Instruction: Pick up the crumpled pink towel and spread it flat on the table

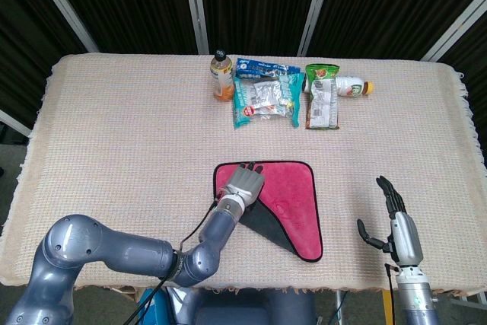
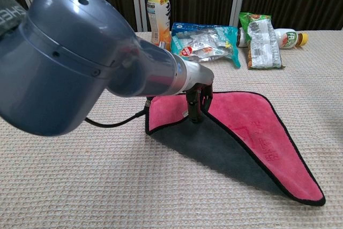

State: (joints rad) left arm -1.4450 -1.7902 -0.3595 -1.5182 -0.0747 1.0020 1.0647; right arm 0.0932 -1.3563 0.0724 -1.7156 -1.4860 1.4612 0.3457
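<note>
The pink towel lies at the table's near middle, folded into a rough triangle with its grey underside turned up along the left. My left hand is on the towel's upper left part. Its dark fingertips point down and come together on the cloth where grey meets pink, pinching it there. My right hand hovers at the near right edge of the table with its fingers apart, holding nothing. The chest view does not show it.
Along the far side stand an orange drink bottle, blue-and-clear snack packs, a green snack bag and a small bottle on its side. My left forearm fills the chest view's left.
</note>
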